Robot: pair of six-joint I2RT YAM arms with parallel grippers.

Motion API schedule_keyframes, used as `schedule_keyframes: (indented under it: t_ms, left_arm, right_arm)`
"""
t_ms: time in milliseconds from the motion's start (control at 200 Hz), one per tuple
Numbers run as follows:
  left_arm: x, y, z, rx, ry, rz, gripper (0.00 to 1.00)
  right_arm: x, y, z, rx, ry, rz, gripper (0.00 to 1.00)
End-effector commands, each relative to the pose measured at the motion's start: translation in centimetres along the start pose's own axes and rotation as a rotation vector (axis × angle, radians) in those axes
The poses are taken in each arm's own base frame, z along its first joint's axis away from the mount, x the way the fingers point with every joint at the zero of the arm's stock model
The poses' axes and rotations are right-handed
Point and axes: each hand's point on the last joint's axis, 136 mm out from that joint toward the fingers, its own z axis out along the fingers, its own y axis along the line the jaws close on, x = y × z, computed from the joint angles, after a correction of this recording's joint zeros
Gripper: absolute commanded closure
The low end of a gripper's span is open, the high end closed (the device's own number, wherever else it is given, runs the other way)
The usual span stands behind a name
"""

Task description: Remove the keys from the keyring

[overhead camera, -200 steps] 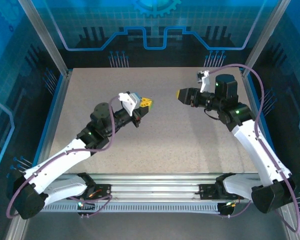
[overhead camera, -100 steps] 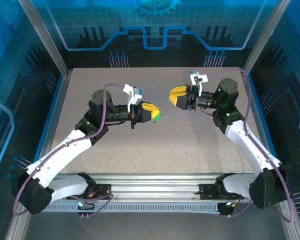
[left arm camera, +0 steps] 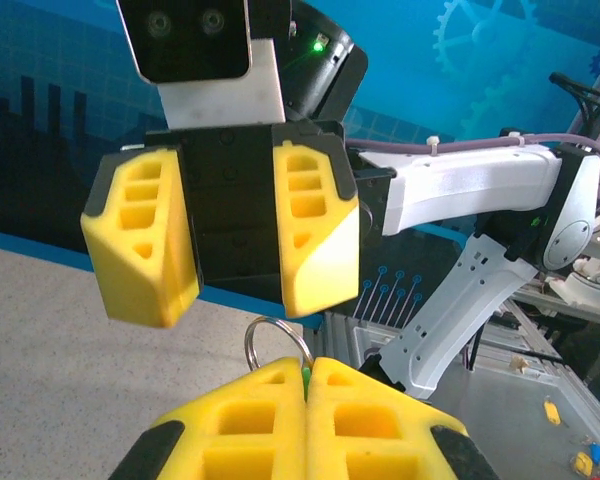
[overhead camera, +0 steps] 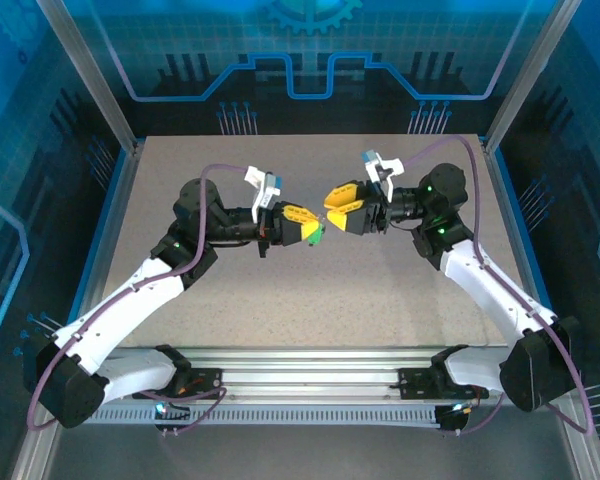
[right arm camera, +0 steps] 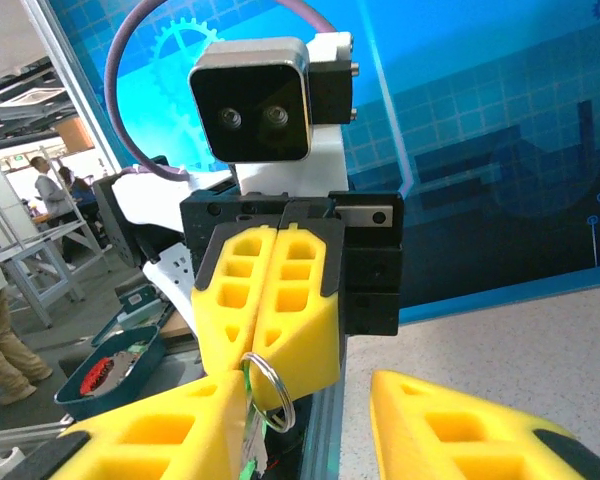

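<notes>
The speckled grey table [overhead camera: 380,290] has a blue gear-printed panel [overhead camera: 300,40] behind it. Metal posts [overhead camera: 85,70] rise at its far corners.

Overhead; opposed wrist views, shared keyring [left arm camera: 276,320]

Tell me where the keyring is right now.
The keyring sticks out of the shut left hand, held above the middle of the table in the top view, with the open right hand facing it close by.
</notes>
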Motion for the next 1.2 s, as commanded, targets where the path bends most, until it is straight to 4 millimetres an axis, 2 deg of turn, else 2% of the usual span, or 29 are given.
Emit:
schedule_keyframes:
  t_ms: [0,465,555,626,701,931,956,996,1061,1191]
  left_arm:
    - [-1.3,-0.9,-0.5,0.025,-0.038,0.043,1.00]
    - [-1.1,-1.0,-0.6,0.035,-0.044,0.032,1.00]
    - [-1.0,-1.1,-0.6,0.040,-0.041,0.028,1.00]
    - [-0.9,-1.2,-0.6,0.046,-0.037,0.026,1.00]
    - [-0.9,-1.1,-0.6,0.040,-0.041,0.029,1.00]
    - [-0.9,-0.8,-0.7,0.019,-0.047,0.030,1.00]
    - [-0.9,-0.7,-0.7,0.010,-0.049,0.030,0.95]
    - [-1.0,-0.4,-0.8,-0.015,-0.056,0.026,0.82]
    - [-1.0,0.1,-1.3,-0.058,-0.067,0.032,0.68]
    - [-1.3,1.2,-3.2,-0.181,-0.122,0.025,0.60]
  right_arm:
    - [0.4,0.7,0.5,-0.041,0.017,-0.017,0.65]
    - [0.5,1.4,1.3,-0.077,0.030,-0.017,0.78]
    - [0.2,1.5,1.3,-0.074,0.024,-0.020,0.78]
    - [-0.1,1.7,1.3,-0.081,0.015,-0.023,0.74]
    - [-0.3,2.0,1.3,-0.088,0.016,-0.028,0.84]
    - [-0.5,2.3,1.5,-0.070,0.008,-0.052,0.94]
    - [-0.5,2.1,1.5,-0.054,0.008,-0.057,0.94]
    - [-0.4,1.8,1.4,-0.021,0.013,-0.071,0.95]
    - [0.0,1.0,1.2,0.056,0.032,-0.095,0.98]
    - [0.5,-0.3,0.3,0.213,0.089,-0.154,1.00]
